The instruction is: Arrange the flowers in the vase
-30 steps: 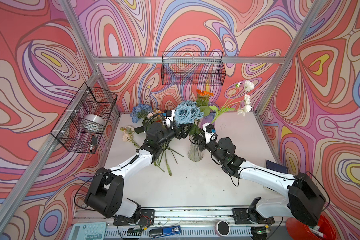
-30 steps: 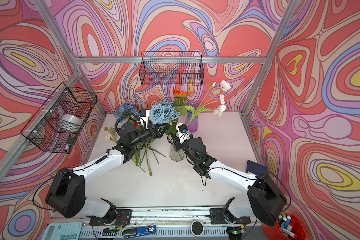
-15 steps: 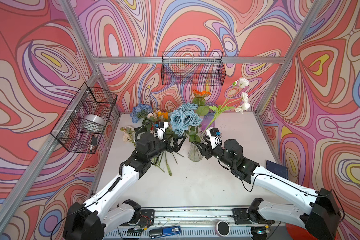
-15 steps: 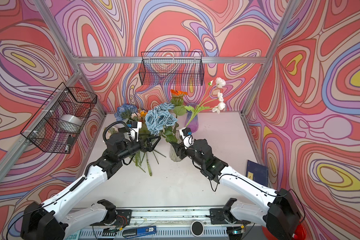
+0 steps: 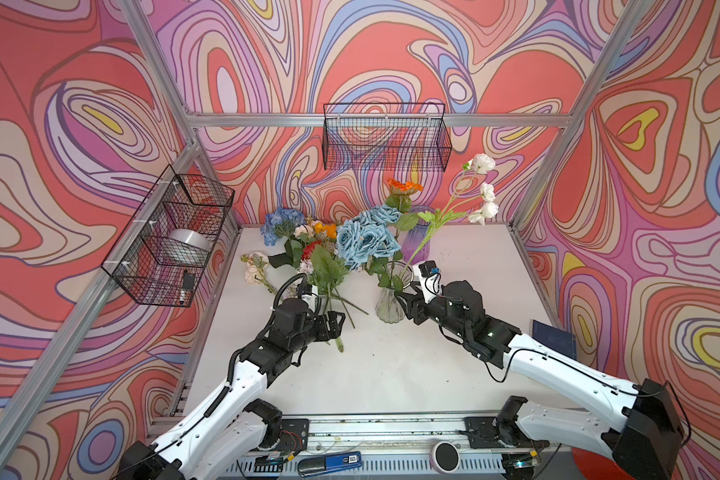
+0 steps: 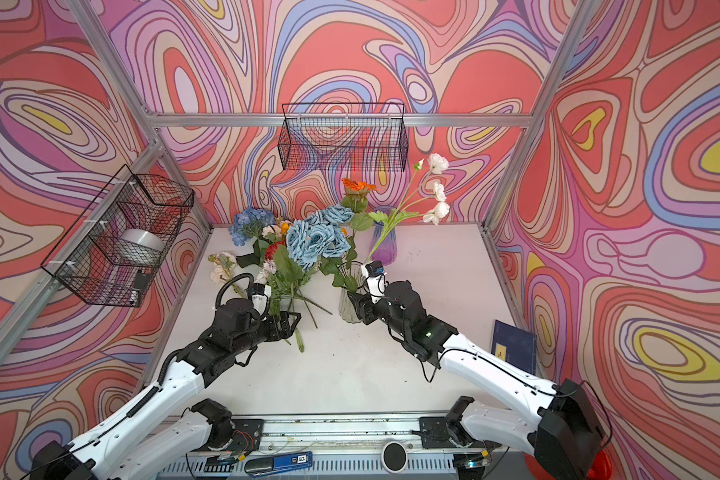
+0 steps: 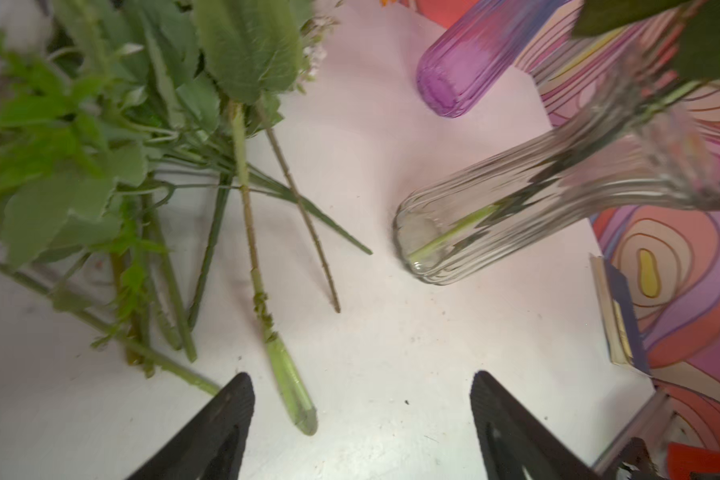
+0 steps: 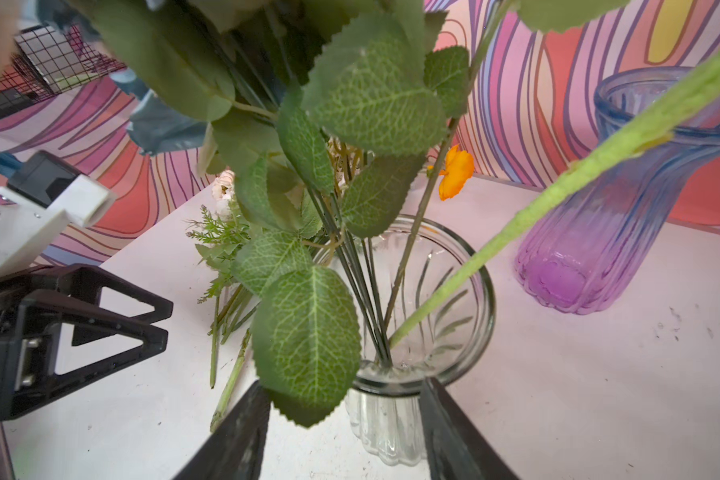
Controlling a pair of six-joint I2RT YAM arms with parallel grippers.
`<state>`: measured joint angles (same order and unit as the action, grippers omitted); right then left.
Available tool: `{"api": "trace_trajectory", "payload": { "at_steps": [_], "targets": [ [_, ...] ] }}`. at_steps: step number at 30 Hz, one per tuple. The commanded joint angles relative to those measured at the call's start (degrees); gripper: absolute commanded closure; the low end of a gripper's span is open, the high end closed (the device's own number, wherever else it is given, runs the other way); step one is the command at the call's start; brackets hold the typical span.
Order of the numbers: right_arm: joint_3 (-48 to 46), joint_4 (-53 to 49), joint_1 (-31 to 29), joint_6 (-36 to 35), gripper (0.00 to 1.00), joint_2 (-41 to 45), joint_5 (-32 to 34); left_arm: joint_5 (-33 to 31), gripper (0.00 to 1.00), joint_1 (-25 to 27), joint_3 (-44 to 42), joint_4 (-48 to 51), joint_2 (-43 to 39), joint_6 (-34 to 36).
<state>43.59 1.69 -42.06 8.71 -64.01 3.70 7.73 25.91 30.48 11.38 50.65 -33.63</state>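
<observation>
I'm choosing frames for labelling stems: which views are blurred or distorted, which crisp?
Left wrist view: motion-smeared, the green leaves and the clear ribbed glass vase streaked and stretched. Right wrist view: sharp on the vase rim and veined leaves, but the pale fuzzy green stem nearest the lens is soft. Both top views: crisp, evenly lit, faint shadows on the white table.

Loose flowers (image 5: 327, 270) left of vase (image 5: 385, 312) — on table (image 5: 391, 374)
</observation>
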Motion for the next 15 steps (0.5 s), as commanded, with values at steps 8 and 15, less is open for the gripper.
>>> {"api": "trace_trajectory", "payload": {
  "at_steps": [8, 15],
  "targets": [
    [1.0, -3.41, -0.02, 1.89, 0.4, 2.53, 2.62, -13.43, 0.55, 0.24, 7.73, -2.87, 19.45, 1.52],
    [0.1, -2.87, 0.0, 3.06, 0.4, 5.15, 2.76, -15.11, 0.59, 0.02, 11.48, -8.22, 30.08, 2.06]
  ]
}}
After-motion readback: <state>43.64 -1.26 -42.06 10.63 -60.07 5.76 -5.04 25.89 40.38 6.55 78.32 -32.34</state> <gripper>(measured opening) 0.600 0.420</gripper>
